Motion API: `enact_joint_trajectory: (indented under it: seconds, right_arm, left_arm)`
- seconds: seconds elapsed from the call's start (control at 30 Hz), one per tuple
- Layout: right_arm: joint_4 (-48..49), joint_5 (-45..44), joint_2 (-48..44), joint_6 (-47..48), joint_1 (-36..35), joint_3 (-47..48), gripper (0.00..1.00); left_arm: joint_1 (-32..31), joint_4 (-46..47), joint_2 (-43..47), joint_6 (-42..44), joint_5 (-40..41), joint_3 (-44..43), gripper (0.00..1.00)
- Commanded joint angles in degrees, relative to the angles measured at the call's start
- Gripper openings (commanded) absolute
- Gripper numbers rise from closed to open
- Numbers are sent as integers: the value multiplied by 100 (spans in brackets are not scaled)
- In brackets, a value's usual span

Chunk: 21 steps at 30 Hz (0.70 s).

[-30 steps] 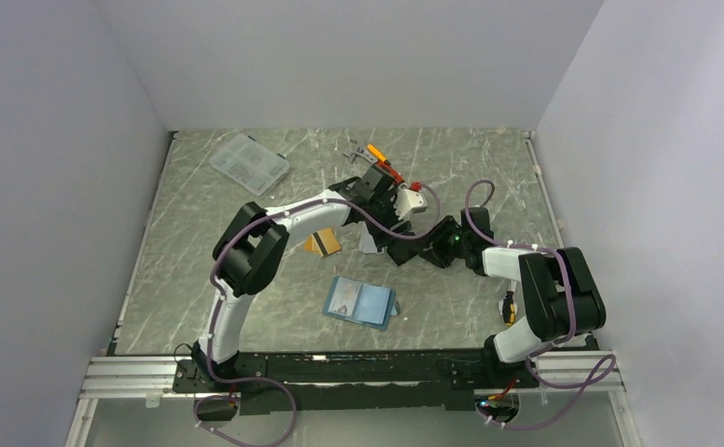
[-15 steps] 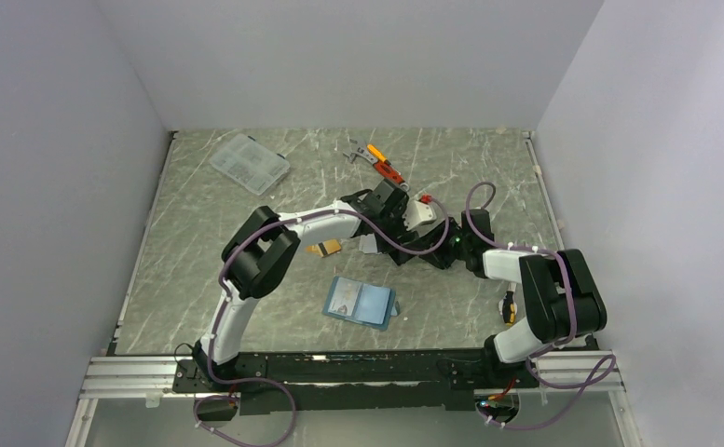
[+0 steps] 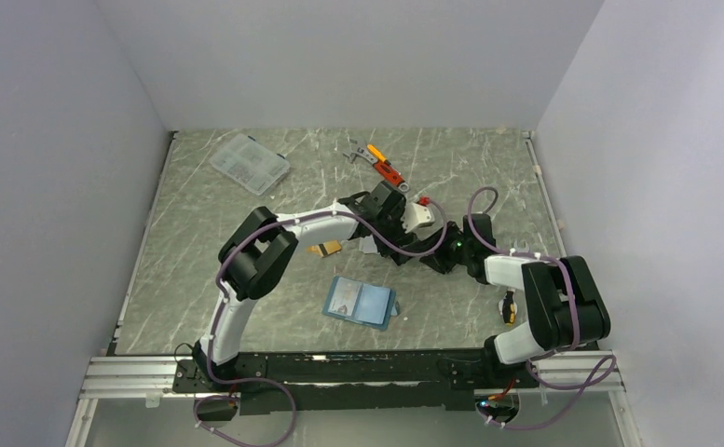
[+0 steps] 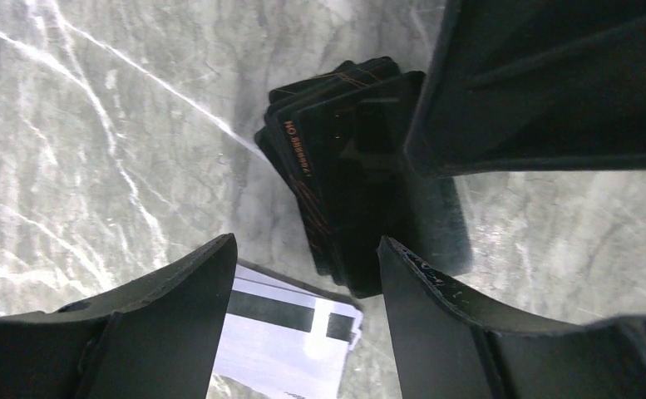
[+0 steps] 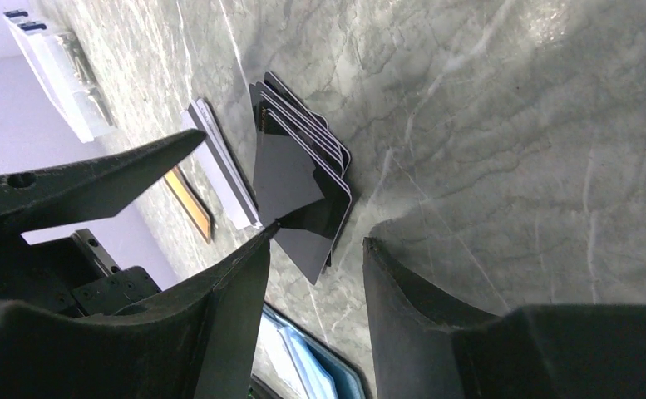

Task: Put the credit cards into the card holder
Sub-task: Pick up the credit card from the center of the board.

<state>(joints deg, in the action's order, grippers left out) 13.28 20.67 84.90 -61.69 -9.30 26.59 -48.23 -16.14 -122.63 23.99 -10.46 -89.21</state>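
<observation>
Two sets of jaws meet over a fanned stack of dark cards [image 4: 348, 174], thin glossy rectangles with rounded corners and orange print, lying on the grey marbled worktop [image 4: 95, 150]; the left jaws stand wide apart above the stack, holding nothing; the right jaws are parted too, one black fingertip [image 5: 244, 258] touching the top card's edge, nothing clamped between them; just beside the stack lies a silver-grey card [image 4: 282, 328] with a dark stripe, an orange-gold card [image 3: 325, 249] near it; the teal card holder [image 3: 361, 303], squarish and opened flat, lies near the stack but apart, towards the arm bases.
</observation>
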Motion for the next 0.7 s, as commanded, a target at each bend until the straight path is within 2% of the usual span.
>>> enact_joint_trajectory:
  seconds: [0.0,0.37,0.67]
  right_arm:
    - [-247,-158,-15,-52,-81,-221,49]
    - [-49,-192,175,-180,-282,-206,48]
    - [2,-197,232,-179,-283,-176,48]
  left_arm:
    - [-85,-491,95,-262,-474,304,70]
    - [-91,-633,282,-422,-1289,556,68]
    - [-35,-752,349,-378,-1791,435,66]
